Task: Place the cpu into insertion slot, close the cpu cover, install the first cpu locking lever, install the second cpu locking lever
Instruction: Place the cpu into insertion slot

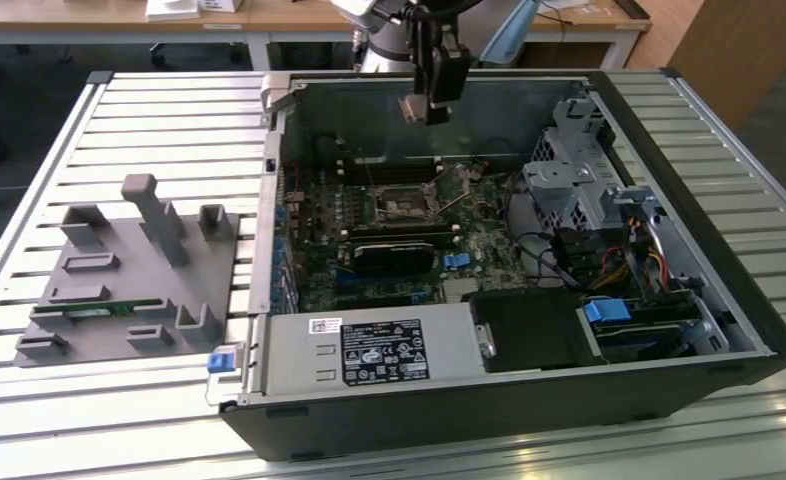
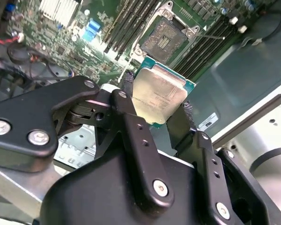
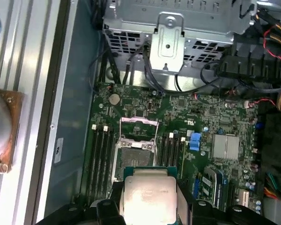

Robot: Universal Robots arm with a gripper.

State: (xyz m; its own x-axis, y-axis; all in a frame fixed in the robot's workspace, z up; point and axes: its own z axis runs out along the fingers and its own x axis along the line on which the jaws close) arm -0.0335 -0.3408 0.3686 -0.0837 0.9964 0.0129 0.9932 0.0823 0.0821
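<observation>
Standing next to the rig right now. At the exterior view's left, a grey plastic fixture (image 1: 133, 265) sits on the slatted table (image 1: 33, 130), with a green memory stick (image 1: 93, 309) lying in one of its grooves. Just beside it is the open pc case (image 1: 500, 425), laid on its side, with the power supply (image 1: 366, 352) along the near wall.

The gripper (image 1: 428, 110) hangs over the far part of the case, well above the board. Its two black fingers (image 2: 127, 86) are clamped on the cpu (image 2: 159, 91), one on each opposite edge, with the silver top facing both wrist cameras. In the first wrist view the cpu (image 3: 147, 192) sits flat in the gripper (image 3: 149, 202).

The insertion slot (image 1: 400, 205) is on the green motherboard (image 1: 320, 270) below, between two banks of black memory slots (image 3: 99, 159). The chip is up in the air, apart from it. In the second wrist view the insertion slot (image 2: 164, 41) has its pin field bare. The cpu cover (image 3: 139, 123) looks tipped open at the slot's edge nearest the drive cage. A black rectangular block (image 1: 393, 255) sits just in front of the slot.

Over at the exterior view's right is the metal drive cage (image 1: 573, 185) and a bundle of coloured wires (image 1: 633, 265).
</observation>
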